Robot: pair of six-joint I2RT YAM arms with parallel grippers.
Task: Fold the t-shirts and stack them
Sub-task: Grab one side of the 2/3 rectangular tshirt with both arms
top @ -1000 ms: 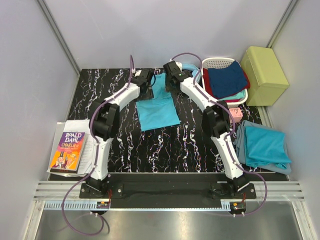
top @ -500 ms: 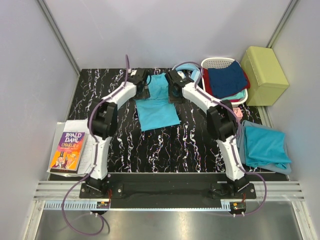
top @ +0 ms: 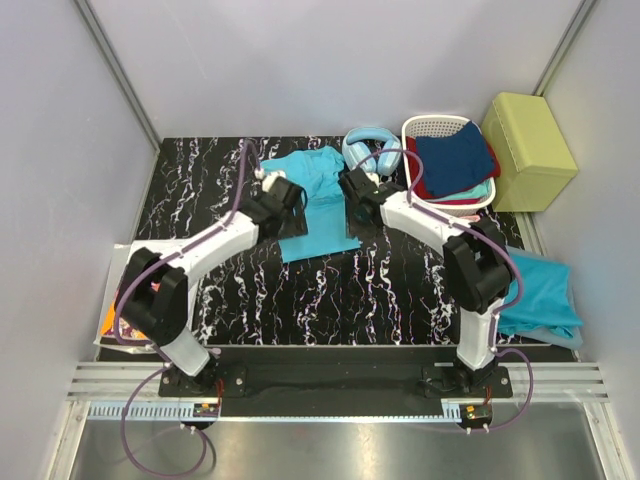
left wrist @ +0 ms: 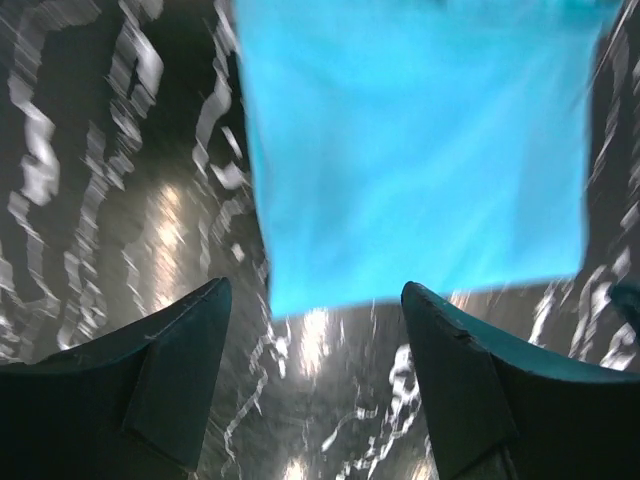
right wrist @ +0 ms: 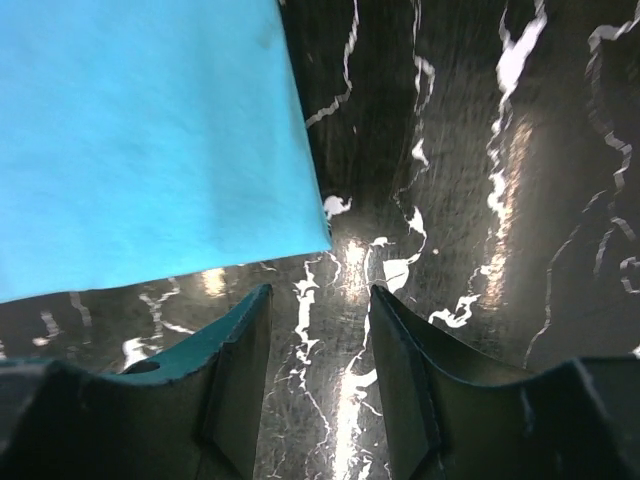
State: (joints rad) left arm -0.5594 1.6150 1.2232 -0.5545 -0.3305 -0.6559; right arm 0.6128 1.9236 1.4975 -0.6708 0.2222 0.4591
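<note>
T-shirt (top: 315,205) lies flat on the table (top: 390,285), back-centre, part-folded. Left gripper (left wrist: 315,300) gapes wide, empty, by the near edge. Right gripper (right wrist: 321,295) is half-open, empty, at the near-right corner. Prob. both lined up to pinch the hem. Folded pile (top: 535,290) sits far right, likely the stack.

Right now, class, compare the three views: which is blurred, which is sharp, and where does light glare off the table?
Left wrist view: motion-blurred, white veins of the table smeared, edge of the t-shirt soft, glare patches just below it. Right wrist view: sharper, the t-shirt's corner crisp, bright reflections on the glossy top. Top external view: sharp and evenly lit, shadows faint.
</note>
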